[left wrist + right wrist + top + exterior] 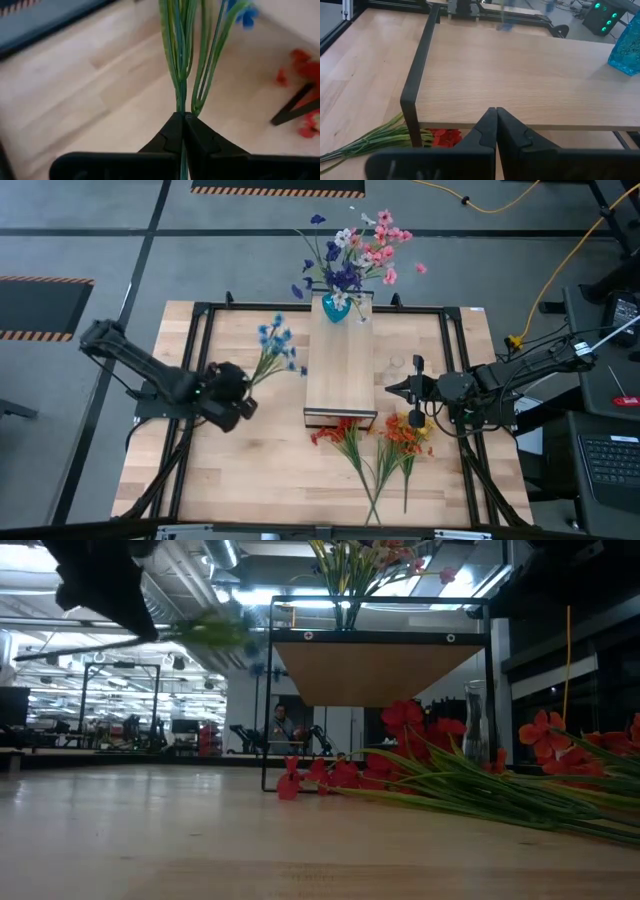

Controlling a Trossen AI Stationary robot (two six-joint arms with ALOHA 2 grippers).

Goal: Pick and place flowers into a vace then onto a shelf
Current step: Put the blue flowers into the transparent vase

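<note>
My left gripper (247, 384) (182, 116) is shut on a sprig of blue flowers (277, 344), left of the shelf (340, 375) and raised off the table. A blue vase (336, 308) stands on the shelf's far end, with several pink, blue and white flowers (358, 248) in it. Red flowers (343, 436) and orange flowers (404, 434) lie flat on the table near the shelf's near end. My right gripper (392, 388) (496, 114) waits shut and empty at the shelf's right side. My left gripper pinches the sprig's thin green stems (183, 102) between its two fingers, low on the bundle. The stems run on along the fingers and fan out beyond the tips. The sprig is lifted clear of the table, its blue blooms (244, 15) toward the shelf's far end.
A black metal frame (200, 360) runs around the wooden tabletop. The shelf's black legs (266, 690) stand mid-table. A clear glass vessel (475, 728) stands to the right of the shelf. Bare wood lies at the table's near left (230, 470).
</note>
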